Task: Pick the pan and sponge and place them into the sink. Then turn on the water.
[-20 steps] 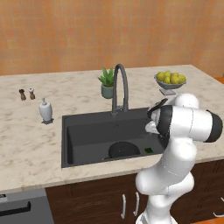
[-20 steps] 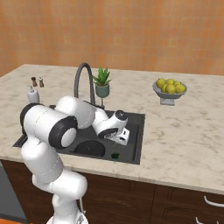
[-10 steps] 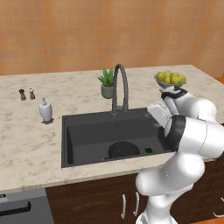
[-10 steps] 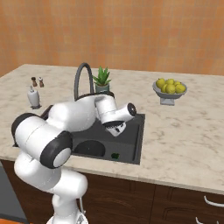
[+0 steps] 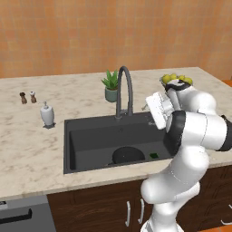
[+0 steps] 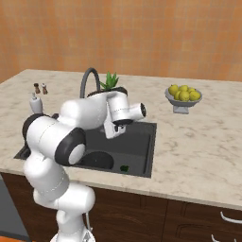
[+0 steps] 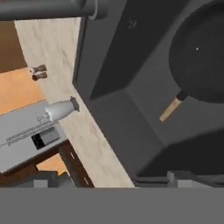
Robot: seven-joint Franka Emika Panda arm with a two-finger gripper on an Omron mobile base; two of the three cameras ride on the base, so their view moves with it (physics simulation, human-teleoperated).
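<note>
Already the pan (image 5: pixel 128 155) and sponge (image 5: pixel 154 155) lie in the sink (image 5: pixel 90 136), below the jaws (image 6: pixel 119 128), which grasp nothing; their opening I cannot tell. They hover beside the faucet (image 5: pixel 124 90), likely for the water.

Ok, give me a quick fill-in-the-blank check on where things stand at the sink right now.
1. The pan lies inside the ____.
2. The sponge sits on the sink floor, to the ____ of the pan in the left base view.
3. No ____ runs from the faucet.
4. The fruit bowl holds ____ fruit.

Missing words: sink; right; water; yellow
</note>
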